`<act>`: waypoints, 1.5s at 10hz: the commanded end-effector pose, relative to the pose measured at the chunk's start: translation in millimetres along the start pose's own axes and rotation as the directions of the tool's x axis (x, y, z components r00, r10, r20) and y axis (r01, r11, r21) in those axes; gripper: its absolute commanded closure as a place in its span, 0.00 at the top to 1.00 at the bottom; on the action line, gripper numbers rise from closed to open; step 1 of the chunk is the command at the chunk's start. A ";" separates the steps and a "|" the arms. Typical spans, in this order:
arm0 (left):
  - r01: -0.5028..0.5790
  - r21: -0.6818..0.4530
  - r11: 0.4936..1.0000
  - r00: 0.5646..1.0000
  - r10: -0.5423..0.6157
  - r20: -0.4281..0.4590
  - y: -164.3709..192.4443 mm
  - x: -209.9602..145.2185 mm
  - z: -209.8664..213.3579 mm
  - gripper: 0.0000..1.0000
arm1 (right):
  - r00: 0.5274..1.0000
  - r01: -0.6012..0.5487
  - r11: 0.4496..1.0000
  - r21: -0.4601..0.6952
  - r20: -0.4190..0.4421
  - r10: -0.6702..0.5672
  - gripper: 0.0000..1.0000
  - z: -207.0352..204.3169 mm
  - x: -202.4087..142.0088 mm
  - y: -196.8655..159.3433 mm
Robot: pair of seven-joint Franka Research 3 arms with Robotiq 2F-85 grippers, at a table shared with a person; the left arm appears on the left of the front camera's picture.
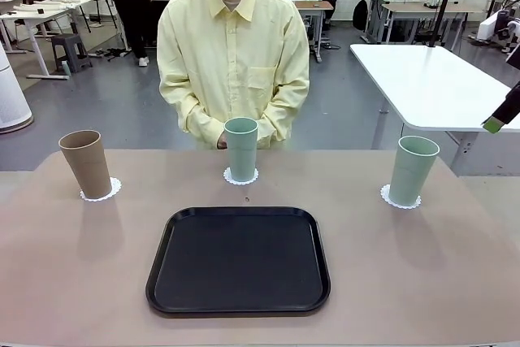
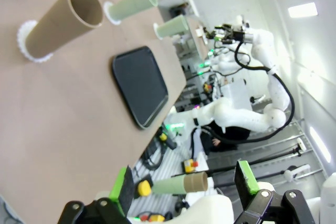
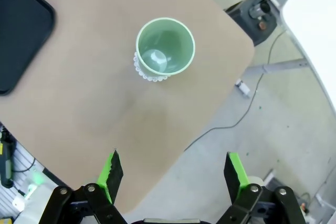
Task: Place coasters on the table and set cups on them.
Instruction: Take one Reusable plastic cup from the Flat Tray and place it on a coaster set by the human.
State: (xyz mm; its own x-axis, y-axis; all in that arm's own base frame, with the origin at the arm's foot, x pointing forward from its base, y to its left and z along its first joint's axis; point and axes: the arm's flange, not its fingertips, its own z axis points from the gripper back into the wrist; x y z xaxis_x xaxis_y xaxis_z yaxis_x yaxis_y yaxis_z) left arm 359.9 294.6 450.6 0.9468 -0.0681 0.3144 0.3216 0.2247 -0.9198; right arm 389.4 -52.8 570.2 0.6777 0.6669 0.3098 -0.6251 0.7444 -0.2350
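Apparently the setting-out is finished: each of the three cups stands on its own coaster on the tan worktop (image 1: 455, 282), and nothing calls for a further grasp beyond keeping both arms clear.

Taking the black tray (image 1: 238, 260) as landmark, the brown cup (image 1: 85, 163) stands beyond the tray's far left corner, leaning slightly, its lacy white coaster (image 1: 101, 191) showing around the base. Straight beyond the tray's far edge, just before the person in the pale yellow shirt (image 1: 233, 54), the middle mint cup (image 1: 240, 149) sits upright on its doily (image 1: 240, 176). Beyond the tray's far right corner, well apart from it, the right mint cup (image 1: 413, 170) rests on the third coaster (image 1: 392, 197); from above it looks empty, with the scalloped rim peeking out on one side.

The left claw (image 2: 186, 187) hangs with fingers apart, holding nothing, near the worktop's edge. The right claw (image 3: 170, 170) is likewise spread wide and empty, high up, off to the right of the right mint cup.
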 end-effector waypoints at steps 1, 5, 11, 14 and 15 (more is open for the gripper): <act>-0.006 0.006 1.000 1.000 0.006 0.003 -1.4 -0.5 1.4 1.00 | 1.000 -0.005 0.999 -0.031 -0.009 0.004 1.00 -0.1 0.0 -1.7; -0.006 0.006 1.000 1.000 0.006 0.003 -1.4 -0.5 1.4 1.00 | 1.000 -0.005 0.999 -0.031 -0.009 0.004 1.00 -0.1 0.0 -1.7; -0.006 0.006 1.000 1.000 0.006 0.003 -1.4 -0.5 1.4 1.00 | 1.000 -0.010 1.000 -0.006 -0.002 0.010 1.00 -0.2 -0.7 -1.5; -0.006 0.006 1.000 1.000 0.006 0.003 -1.4 -0.5 1.4 1.00 | 0.938 0.347 0.909 0.229 -0.071 -0.340 1.00 29.1 -84.0 -43.5; -0.006 0.006 1.000 1.000 0.006 0.003 -1.4 -0.5 1.4 1.00 | 0.913 0.408 0.876 0.257 -0.110 -0.393 1.00 24.6 -96.1 -61.5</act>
State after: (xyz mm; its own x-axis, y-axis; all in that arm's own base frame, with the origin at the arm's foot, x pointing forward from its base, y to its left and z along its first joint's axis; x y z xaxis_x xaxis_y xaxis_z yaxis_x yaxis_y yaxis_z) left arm 359.7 295.0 450.5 0.9470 -0.0672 0.3141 0.3211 0.2249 -0.9199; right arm 337.4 -154.0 569.7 0.8670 0.4187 0.2701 -0.4540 0.8872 0.0820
